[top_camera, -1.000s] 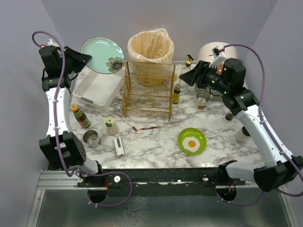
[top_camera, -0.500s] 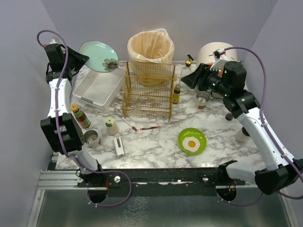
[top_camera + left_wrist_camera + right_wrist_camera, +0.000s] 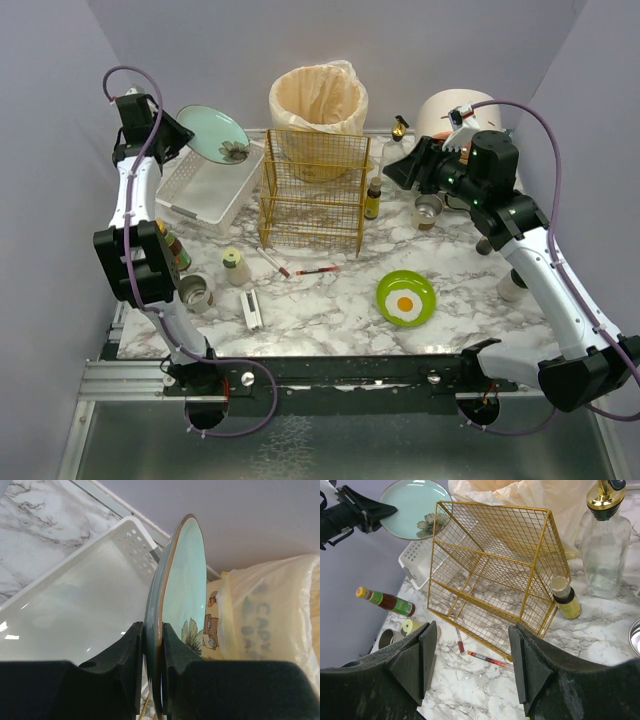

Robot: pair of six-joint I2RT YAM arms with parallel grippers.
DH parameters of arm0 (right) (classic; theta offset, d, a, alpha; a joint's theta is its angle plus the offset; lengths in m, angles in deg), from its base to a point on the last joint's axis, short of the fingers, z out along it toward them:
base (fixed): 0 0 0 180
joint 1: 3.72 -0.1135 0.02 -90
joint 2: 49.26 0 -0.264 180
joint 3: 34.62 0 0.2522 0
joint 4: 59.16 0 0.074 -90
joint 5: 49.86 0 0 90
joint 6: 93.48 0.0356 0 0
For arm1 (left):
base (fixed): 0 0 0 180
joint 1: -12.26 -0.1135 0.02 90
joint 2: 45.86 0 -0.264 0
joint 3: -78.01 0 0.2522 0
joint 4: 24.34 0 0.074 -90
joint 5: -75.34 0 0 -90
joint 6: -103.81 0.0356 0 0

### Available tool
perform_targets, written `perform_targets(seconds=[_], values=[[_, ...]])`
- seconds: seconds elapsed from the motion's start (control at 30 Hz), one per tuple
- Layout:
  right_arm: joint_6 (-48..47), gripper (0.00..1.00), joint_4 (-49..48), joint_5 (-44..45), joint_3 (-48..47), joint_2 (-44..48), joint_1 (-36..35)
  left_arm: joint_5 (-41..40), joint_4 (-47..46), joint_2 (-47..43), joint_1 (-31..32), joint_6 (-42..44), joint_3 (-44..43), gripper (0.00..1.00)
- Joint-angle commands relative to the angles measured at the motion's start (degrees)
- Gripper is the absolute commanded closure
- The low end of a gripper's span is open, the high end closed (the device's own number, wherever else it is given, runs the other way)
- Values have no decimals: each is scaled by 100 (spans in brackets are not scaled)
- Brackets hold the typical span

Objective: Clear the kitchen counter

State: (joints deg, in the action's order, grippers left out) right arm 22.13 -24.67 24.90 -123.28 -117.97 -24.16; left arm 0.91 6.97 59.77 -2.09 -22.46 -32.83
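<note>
At the far left, your left gripper (image 3: 152, 632) has its jaws clamped on the rim of the teal plate (image 3: 212, 132), one finger on each face. The plate, with a flower painted on it, hangs tilted above the far end of the white slotted tray (image 3: 205, 188). The tray sits on the far left of the marble desk (image 3: 330, 315), which spans the whole scene and carries everything else. Near of the tray, a red-labelled sauce bottle (image 3: 385, 601) stands half hidden behind your left arm. Just near of it are a steel cup (image 3: 193, 292), a small pale-capped bottle (image 3: 236, 267) and a small white oblong object (image 3: 252, 309). In the middle, the gold wire rack (image 3: 315, 190) stands in front of the lined bin (image 3: 317, 100), with two red-tipped pens (image 3: 318, 270) lying on the desk at the rack's near side. Just right of the rack is a small yellow bottle (image 3: 372, 198), and far of that a glass bottle with a gold spout (image 3: 605, 555). Nearer you lies a green plate with a fried egg (image 3: 405, 297). Your right gripper (image 3: 392, 165) hovers at the far right beside a second steel cup (image 3: 428, 210), its jaws apart and holding nothing. A white cup (image 3: 512, 285) stands at the desk's right edge.
</note>
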Motion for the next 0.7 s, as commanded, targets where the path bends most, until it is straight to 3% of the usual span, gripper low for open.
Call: perform_targets(seconds=[0.0,0.67], values=[[-134,34,146,170,113,142,2,-363,-174,46,153,330,-520,100],[-231,34,214,241,255,208,0,-985,437,1070,486,1431,-1320,100]])
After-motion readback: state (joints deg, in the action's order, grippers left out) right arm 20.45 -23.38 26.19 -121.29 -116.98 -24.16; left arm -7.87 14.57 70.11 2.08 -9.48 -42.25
